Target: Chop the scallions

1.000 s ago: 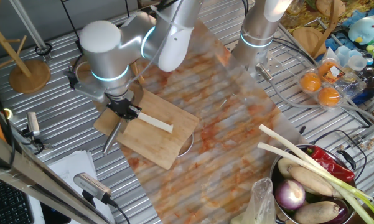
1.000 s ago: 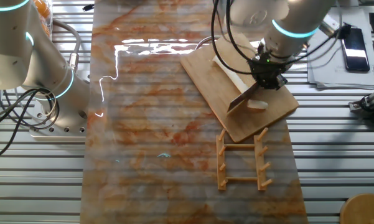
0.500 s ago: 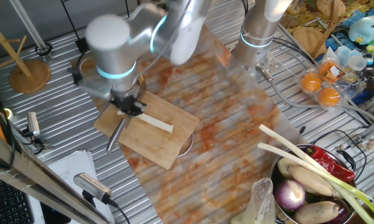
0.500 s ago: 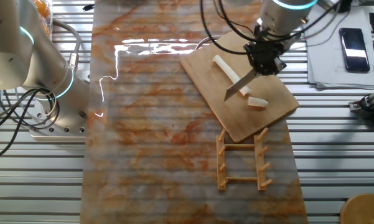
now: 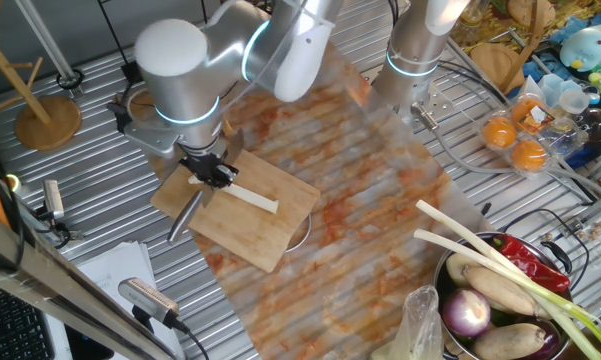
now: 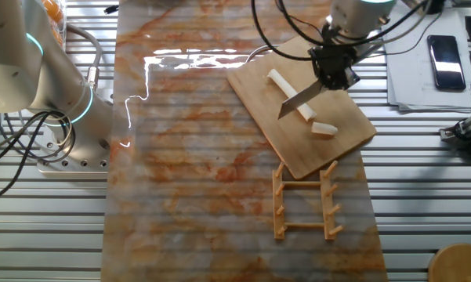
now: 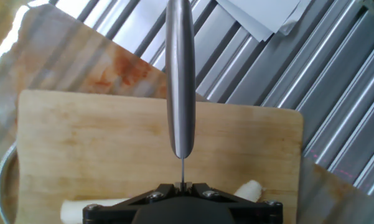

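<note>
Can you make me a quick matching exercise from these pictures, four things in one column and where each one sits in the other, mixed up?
Things:
1. knife
2. cut scallion chunk
3. wooden rack
4. phone

Places:
A. flat on the mat beside the cutting board
B. on papers at the table edge
C. held in the gripper above the long scallion stalk
D. on the board beside the long scallion stalk

Pairs: 1-C, 2-D, 3-A, 4-B

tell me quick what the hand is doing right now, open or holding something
Hand: closed on the knife, blade raised over the scallion on the cutting board.
</note>
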Motion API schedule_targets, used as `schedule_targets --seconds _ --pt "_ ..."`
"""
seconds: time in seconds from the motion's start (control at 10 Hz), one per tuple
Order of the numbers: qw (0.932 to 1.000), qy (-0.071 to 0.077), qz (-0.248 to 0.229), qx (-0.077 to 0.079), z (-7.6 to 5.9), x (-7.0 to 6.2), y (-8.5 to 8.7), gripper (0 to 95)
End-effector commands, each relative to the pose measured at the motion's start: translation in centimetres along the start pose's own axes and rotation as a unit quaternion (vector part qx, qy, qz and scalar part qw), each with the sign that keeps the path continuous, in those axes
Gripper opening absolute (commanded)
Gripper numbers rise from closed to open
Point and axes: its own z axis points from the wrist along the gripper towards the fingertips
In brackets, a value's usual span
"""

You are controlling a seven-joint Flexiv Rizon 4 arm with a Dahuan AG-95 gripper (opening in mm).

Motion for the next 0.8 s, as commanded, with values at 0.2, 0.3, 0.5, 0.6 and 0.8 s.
schedule_targets --seconds 0.2,0.3,0.5,0.6,0.8 --pt "1.0 -0.007 0.003 -0.003 0.2 0.0 0.5 0.0" --pt "0.9999 -0.011 0.001 -0.004 0.3 0.2 0.5 0.0" --pt "0.9999 -0.009 0.0 -0.004 0.8 1.4 0.7 0.0" --pt "0.9999 -0.011 0.0 -0.005 1.0 2.0 0.9 0.0" --pt "0.9999 -0.01 0.003 -0.005 1.3 3.0 1.2 0.0"
